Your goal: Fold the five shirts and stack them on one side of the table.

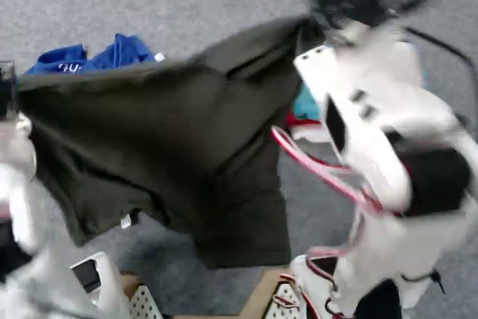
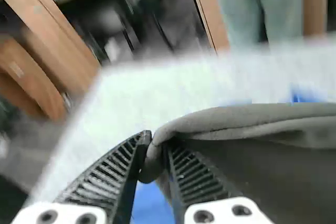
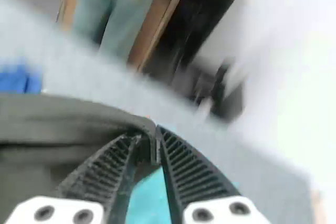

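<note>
A dark olive shirt (image 1: 172, 140) hangs spread out above the grey table (image 1: 224, 13), held up at two corners. My left gripper (image 2: 153, 148) is shut on one corner of the olive shirt (image 2: 252, 129) at the left side of the table. My right gripper (image 3: 152, 142) is shut on the other corner of the olive shirt (image 3: 58, 124), high at the back right (image 1: 310, 24). A blue shirt (image 1: 97, 56) lies crumpled at the back left, behind the olive one. A teal shirt (image 1: 305, 104) and a red-and-white one (image 1: 299, 128) peek out under the right arm.
The white right arm (image 1: 381, 147) with red cables stands over the table's right side. White arm bases and a wooden board (image 1: 258, 296) sit at the front edge. Wooden furniture and a person's legs (image 2: 262, 3) are beyond the far edge.
</note>
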{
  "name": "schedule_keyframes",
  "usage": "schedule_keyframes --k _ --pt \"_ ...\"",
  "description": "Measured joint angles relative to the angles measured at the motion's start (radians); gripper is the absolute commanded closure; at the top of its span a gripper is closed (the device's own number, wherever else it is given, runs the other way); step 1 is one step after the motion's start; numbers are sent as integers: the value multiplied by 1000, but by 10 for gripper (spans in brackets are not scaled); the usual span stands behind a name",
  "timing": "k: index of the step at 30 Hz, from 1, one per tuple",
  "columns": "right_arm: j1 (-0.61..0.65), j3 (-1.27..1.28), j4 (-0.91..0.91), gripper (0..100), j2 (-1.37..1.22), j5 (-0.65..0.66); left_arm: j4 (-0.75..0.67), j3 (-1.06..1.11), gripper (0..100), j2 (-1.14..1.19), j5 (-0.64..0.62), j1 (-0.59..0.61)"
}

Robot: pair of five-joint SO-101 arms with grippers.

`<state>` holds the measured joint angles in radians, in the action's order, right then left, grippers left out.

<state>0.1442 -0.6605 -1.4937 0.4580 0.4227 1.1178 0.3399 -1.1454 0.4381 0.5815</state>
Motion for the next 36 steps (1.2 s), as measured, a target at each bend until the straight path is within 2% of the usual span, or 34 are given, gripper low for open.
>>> schedule_keyframes --k 6,13,16,22,27,29,31,33,36 --pt "-11 -295 12 985 23 -3 46 -195 971 -137 -2 5" --pt "-118 -456 98 985 34 -5 51 -325 971 -264 -2 135" --pt "-129 -489 135 985 35 -5 77 -328 971 -322 -2 166" --pt "-130 -493 172 985 35 -5 241 -321 971 -422 25 170" --pt "-100 -313 172 985 6 32 265 -110 970 -459 31 170" --pt "-52 -219 176 985 -38 68 221 20 970 -459 31 169" --pt "-11 -104 212 985 -83 100 112 187 970 -457 31 129" --pt "14 23 282 985 -133 112 -75 390 970 -442 31 68" --pt "35 195 448 985 -247 117 -460 710 970 -356 31 -23"
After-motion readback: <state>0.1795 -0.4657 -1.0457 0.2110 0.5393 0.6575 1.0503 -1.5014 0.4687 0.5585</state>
